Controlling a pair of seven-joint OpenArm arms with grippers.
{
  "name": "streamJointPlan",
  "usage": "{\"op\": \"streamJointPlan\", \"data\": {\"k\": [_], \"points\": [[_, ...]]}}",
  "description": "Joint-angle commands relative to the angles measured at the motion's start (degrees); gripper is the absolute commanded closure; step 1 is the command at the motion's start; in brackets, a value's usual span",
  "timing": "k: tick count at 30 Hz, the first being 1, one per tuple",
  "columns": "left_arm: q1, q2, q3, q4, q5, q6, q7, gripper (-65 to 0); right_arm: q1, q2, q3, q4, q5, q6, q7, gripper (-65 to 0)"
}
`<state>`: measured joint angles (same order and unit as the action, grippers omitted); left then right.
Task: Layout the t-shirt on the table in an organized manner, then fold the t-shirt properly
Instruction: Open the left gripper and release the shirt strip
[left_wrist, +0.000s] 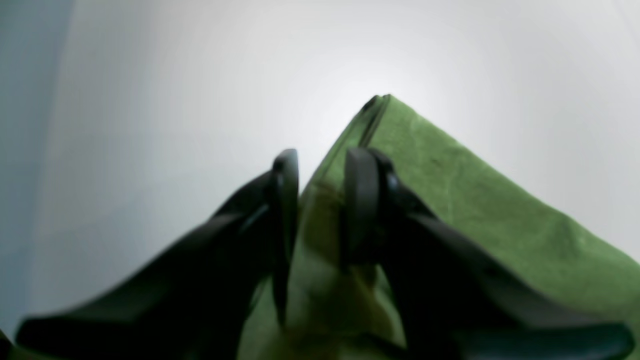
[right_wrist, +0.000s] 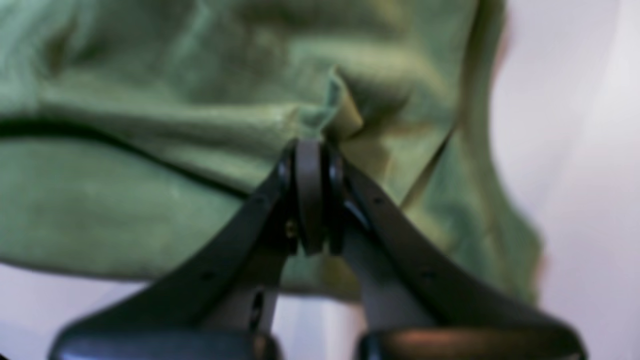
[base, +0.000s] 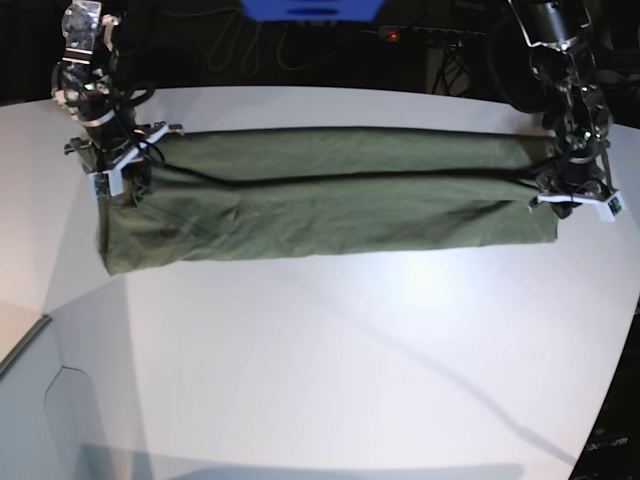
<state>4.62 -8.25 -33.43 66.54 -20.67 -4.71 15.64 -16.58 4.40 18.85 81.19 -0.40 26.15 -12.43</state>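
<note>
The olive-green t-shirt (base: 330, 200) lies on the white table (base: 350, 350) as a long folded band, stretched from left to right. In the base view my right gripper (base: 125, 170) is at the band's left end. The right wrist view shows that gripper (right_wrist: 311, 145) shut on a pinched ridge of the t-shirt (right_wrist: 150, 190). My left gripper (base: 570, 195) is at the band's right end. In the left wrist view its fingers (left_wrist: 285, 170) stand apart around the gripper's middle (left_wrist: 322, 160), with the t-shirt's (left_wrist: 450, 190) folded edge lying loose in the gap.
Behind the table's far edge is a dark area with cables, a blue object (base: 310, 8) and a power strip with a red light (base: 392, 35). The table's curved edge runs along the lower left, with grey floor (base: 30, 420) beyond it.
</note>
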Motion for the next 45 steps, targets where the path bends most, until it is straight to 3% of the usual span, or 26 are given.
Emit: {"op": "streamJointPlan", "data": {"k": [1, 3, 7, 9, 25, 28, 30, 36, 42, 45], "points": [[-0.45, -0.76, -0.2, 1.19, -0.13, -0.17, -1.27, -17.5, 0.27, 0.47, 0.27, 0.35, 0.45, -0.44, 1.66, 0.0], [-0.45, -0.76, -0.2, 1.19, -0.13, -0.17, -1.18, -23.5, 0.36, 0.47, 0.27, -0.09, 0.45, -0.44, 1.74, 0.0], [0.43, -0.76, -0.02, 1.19, -0.13, -0.17, -1.18, -44.7, 0.36, 0.47, 0.09, -0.18, 0.45, -0.44, 1.74, 0.0], [0.96, -0.67, 0.07, 1.63, -0.13, -0.17, -1.18, -49.8, 0.36, 0.47, 0.01, -0.18, 0.45, -0.44, 1.74, 0.0], [3.68, 0.38, 0.24, 1.46, -0.13, -0.17, -1.27, -49.9, 1.33, 0.3, 0.01, -0.18, 0.45, -0.44, 1.57, 0.0], [4.04, 0.38, 3.23, 1.54, -0.13, -0.17, -1.27, -49.8, 1.41, 0.3, 0.01, -0.18, 0.45, -0.44, 1.57, 0.0], [4.04, 0.38, 4.55, 1.54, -0.13, -0.17, -1.27, -47.7, 1.41, 0.3, 0.01, -0.18, 0.45, -0.44, 1.57, 0.0], [3.95, 0.38, 5.08, 1.37, -0.13, -0.17, -1.27, -27.4, 1.41, 0.39, 0.01, -0.18, 0.45, -0.44, 1.57, 0.0], [4.04, 0.38, 5.08, 2.07, -0.21, -0.17, -1.44, -13.8, 1.41, 0.47, 0.01, -0.18, 0.45, -0.44, 1.57, 0.0], [3.86, 0.38, 4.64, 4.27, -0.21, -0.17, -1.53, -2.2, 1.41, 0.47, 0.01, -0.18, 0.45, -0.44, 1.57, 0.0]]}}
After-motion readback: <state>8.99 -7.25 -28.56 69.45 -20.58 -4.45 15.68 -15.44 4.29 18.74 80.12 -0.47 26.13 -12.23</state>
